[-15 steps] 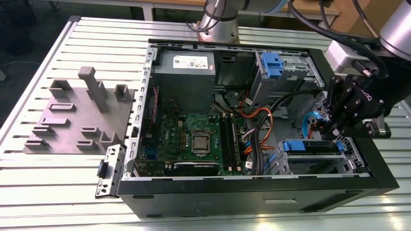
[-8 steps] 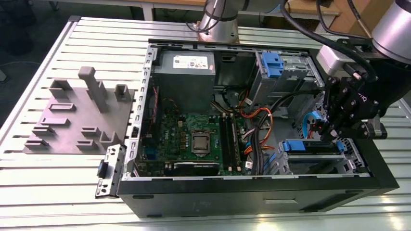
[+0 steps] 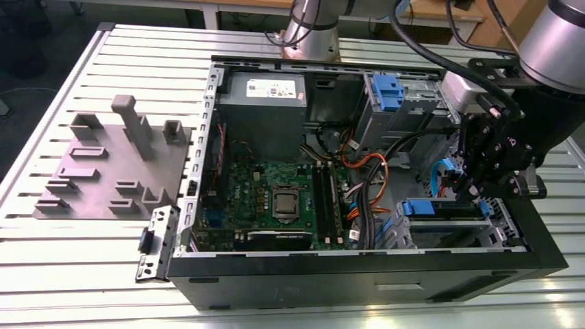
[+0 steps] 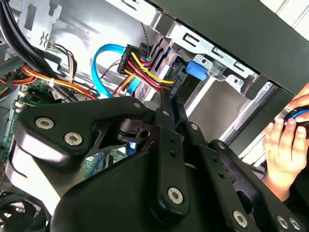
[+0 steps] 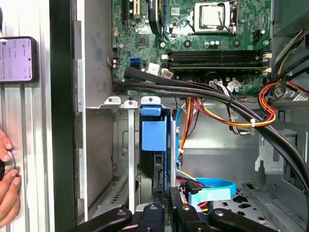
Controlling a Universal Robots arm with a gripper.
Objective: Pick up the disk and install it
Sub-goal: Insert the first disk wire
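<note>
The disk (image 5: 153, 130) sits on edge in the drive bay (image 5: 123, 145) at the lower corner of the open computer case (image 3: 366, 274), on the exterior view's right. Its blue rail and tab face the motherboard (image 3: 274, 199). In the exterior view the disk's long axis runs across the bay, left to right, and the gripper (image 3: 483, 190) stands over its right end. In the first wrist view that axis runs straight away from the fingertips, so the fingers and the disk lie in one line.

The fingers (image 4: 166, 125) look drawn close together, their tips at the disk's near end. I cannot tell whether they nip an edge of it or merely rest against it. My judgement is that the disk is already in its slot, or very nearly so.

Bundled orange, yellow and blue cables (image 5: 227, 116) cross just beside the bay. Outside the case wall a person's hand (image 4: 285, 140) rests on the slatted worktop (image 3: 55, 274).
</note>
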